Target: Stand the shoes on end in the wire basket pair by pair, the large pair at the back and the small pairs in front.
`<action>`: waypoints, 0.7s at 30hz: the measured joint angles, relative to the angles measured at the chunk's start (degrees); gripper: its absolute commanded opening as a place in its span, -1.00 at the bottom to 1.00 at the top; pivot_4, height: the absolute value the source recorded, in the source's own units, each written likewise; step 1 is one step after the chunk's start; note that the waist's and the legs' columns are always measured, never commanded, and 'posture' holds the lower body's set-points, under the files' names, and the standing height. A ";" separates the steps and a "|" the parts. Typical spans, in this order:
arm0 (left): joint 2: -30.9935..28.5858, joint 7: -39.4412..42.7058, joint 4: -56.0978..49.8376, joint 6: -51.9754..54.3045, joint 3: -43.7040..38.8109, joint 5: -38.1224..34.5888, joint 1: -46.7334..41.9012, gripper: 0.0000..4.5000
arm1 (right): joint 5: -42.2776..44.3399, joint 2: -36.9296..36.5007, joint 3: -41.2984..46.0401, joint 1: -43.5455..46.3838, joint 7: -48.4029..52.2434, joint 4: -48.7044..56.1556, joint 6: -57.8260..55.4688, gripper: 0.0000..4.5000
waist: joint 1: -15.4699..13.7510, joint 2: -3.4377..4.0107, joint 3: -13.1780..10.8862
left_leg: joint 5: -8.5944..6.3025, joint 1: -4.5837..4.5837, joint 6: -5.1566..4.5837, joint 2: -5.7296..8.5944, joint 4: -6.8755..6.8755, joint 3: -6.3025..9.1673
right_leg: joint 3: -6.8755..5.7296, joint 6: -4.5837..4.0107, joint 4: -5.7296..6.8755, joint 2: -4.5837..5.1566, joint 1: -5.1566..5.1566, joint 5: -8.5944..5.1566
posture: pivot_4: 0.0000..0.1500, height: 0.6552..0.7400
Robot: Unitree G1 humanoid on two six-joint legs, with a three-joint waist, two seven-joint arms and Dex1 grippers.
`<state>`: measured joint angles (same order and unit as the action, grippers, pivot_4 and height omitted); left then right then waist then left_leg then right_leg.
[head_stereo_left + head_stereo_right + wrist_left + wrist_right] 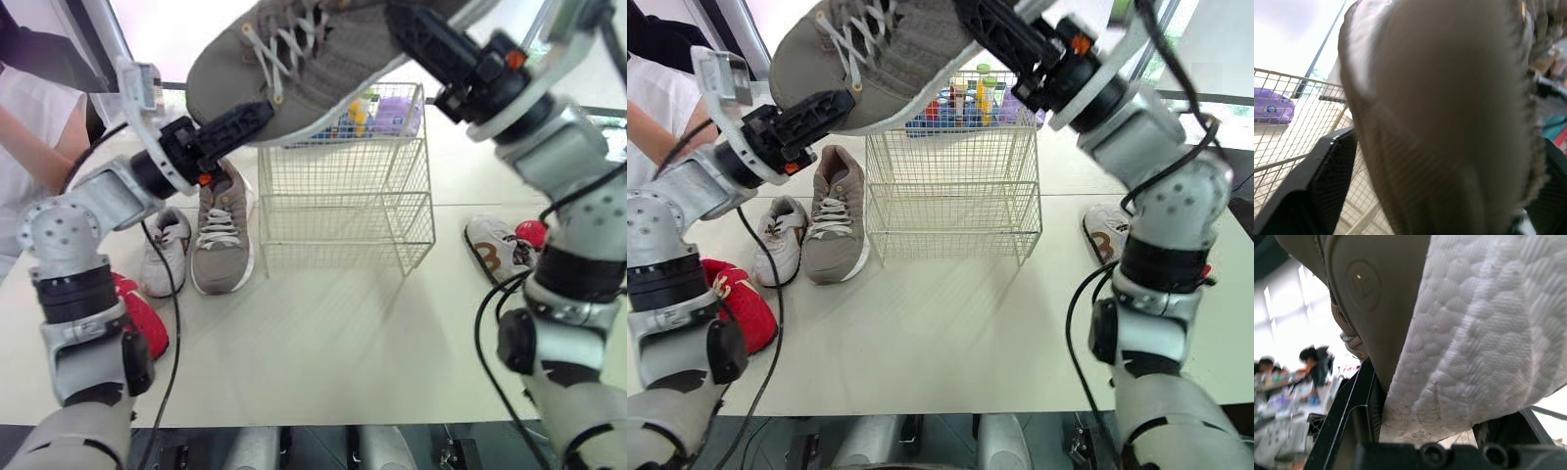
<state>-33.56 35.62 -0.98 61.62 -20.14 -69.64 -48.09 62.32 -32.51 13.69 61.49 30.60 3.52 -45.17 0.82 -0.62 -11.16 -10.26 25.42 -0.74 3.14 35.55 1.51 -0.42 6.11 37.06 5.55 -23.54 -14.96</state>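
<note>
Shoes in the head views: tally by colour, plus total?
Grey: 2, the raised grey shoe and the grey shoe left of the basket.
White: 2, the white shoe at left and the white-and-brown shoe at right.
Red: 2, the red shoe at left and a red toe at right, mostly hidden.
Total: 6 shoes.

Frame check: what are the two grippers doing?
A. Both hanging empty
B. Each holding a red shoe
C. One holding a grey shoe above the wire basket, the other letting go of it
C: the left gripper is letting go of the toe end and the right gripper holds the heel end of the grey shoe, above the basket.
</note>
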 measured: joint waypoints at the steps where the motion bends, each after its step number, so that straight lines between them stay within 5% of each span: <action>1: -1.57 1.83 -0.02 -0.24 1.08 1.36 0.73 0.98 | -1.93 -2.27 -1.00 2.36 3.46 -3.12 0.51 -0.15 | 0.01 0.01 0.00 | 0.00 0.00 0.00 0.00 -0.04 -0.04 | 0.01 -0.01 -0.02 0.01 -0.02 -0.01 | 1.00 0.87; 13: -5.08 8.08 -0.81 -4.67 2.73 8.11 5.67 0.98 | -35.51 -10.65 -14.20 29.08 36.68 -50.44 30.49 -0.15 | 0.29 -0.01 -0.02 | -0.02 0.18 0.04 0.01 -0.59 -0.18 | 0.11 0.22 -0.42 0.02 -0.33 0.13 | 1.00 0.87; 21: -4.94 7.58 -2.57 -5.18 2.70 8.23 6.03 0.98 | -48.11 -9.12 -16.73 32.15 46.52 -67.27 45.58 -0.15 | 0.22 0.02 -0.04 | 0.19 0.63 0.38 0.01 -0.54 -0.30 | 0.14 0.23 -0.01 -0.01 -0.93 0.14 | 1.00 0.87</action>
<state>-38.50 43.21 -3.55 56.44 -17.44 -61.41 -42.06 14.21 -41.63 -3.03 93.64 77.12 -63.75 0.41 1.05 -0.61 -11.20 -10.07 26.05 -0.35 3.15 35.02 1.21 -0.28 6.34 37.05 5.54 -24.47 -14.82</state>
